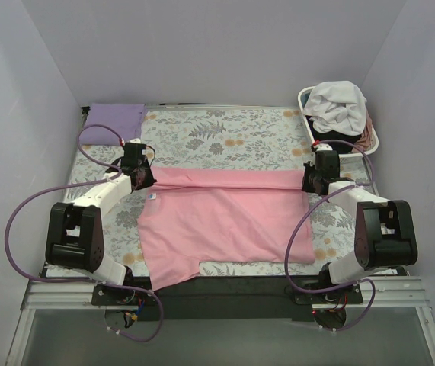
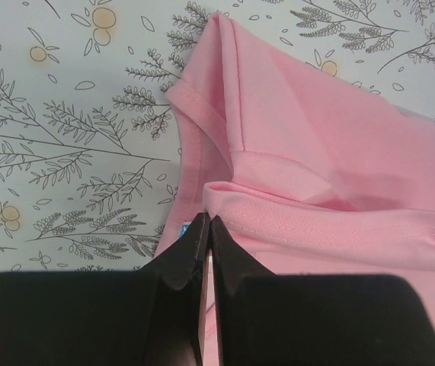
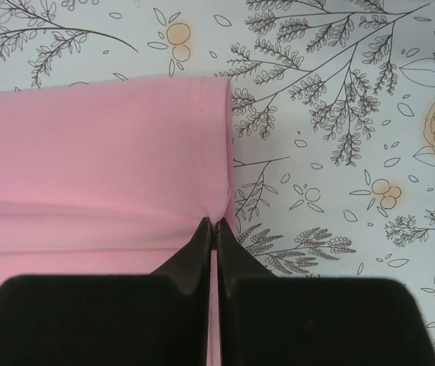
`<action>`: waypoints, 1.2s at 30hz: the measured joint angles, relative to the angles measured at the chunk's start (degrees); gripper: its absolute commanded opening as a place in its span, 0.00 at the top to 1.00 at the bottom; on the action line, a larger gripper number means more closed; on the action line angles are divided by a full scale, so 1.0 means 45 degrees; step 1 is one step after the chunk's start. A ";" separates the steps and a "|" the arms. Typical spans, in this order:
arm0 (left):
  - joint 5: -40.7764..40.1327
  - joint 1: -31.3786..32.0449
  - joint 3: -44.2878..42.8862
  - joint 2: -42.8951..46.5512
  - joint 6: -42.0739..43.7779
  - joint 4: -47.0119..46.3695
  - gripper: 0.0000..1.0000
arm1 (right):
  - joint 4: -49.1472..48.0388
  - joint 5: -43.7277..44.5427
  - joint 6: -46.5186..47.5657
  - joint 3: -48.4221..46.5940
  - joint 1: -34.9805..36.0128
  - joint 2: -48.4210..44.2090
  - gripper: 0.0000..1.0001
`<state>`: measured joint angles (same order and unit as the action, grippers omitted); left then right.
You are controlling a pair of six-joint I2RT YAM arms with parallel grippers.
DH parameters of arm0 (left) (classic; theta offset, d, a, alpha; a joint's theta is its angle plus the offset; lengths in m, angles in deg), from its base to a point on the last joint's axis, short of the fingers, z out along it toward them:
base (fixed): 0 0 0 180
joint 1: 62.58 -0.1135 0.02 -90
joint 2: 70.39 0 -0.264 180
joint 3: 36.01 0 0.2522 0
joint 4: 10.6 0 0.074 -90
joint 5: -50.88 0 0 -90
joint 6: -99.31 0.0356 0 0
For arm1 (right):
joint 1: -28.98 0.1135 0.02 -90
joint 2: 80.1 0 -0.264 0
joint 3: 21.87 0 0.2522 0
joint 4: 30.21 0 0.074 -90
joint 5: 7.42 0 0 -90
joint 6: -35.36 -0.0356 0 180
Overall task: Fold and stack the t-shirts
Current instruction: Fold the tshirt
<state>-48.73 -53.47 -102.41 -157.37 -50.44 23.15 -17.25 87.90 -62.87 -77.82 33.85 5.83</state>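
The light pink cotton t-shirt (image 1: 225, 221) is lying spread on the floral-patterned table cover (image 1: 225, 133), its far edge folded over; the left gripper (image 2: 206, 223) and right gripper (image 3: 215, 226) are pinching the fold's two ends.

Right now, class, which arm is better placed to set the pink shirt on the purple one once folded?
Probably left. The purple shirt lies in the far left corner, just beyond the left claw; the right claw, also pinching the pink shirt, sits by the basket.
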 measured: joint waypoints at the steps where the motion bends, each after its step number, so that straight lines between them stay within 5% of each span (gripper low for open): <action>1: 0.0010 0.0000 0.0015 0.0000 -0.0058 0.0019 1.00 | 0.0029 0.0029 -0.0034 0.0000 0.0000 0.0034 0.99; 18: 0.0287 0.0000 0.0296 0.0253 -0.1054 0.0670 0.98 | 0.1384 0.0058 -0.0510 -0.0350 -0.0005 -0.0068 0.98; 24: 0.0403 -0.0005 0.1064 0.0704 -0.1316 0.0933 0.88 | 0.1749 0.0010 -0.0758 -0.0160 -0.0010 -0.0087 0.78; 29: 0.0913 -0.0010 0.1472 0.1229 -0.1394 0.1064 0.90 | 0.2055 -0.0185 -0.0845 -0.0078 -0.0049 -0.0369 0.61; 36: 0.1700 -0.0005 0.2181 0.3827 -0.1647 0.1491 0.93 | 0.2263 -0.0257 -0.0792 -0.0087 -0.0068 -0.2055 0.57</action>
<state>-41.08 -53.49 -92.60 -140.15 -57.85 29.86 -7.06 86.75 -66.43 -78.22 33.54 -3.41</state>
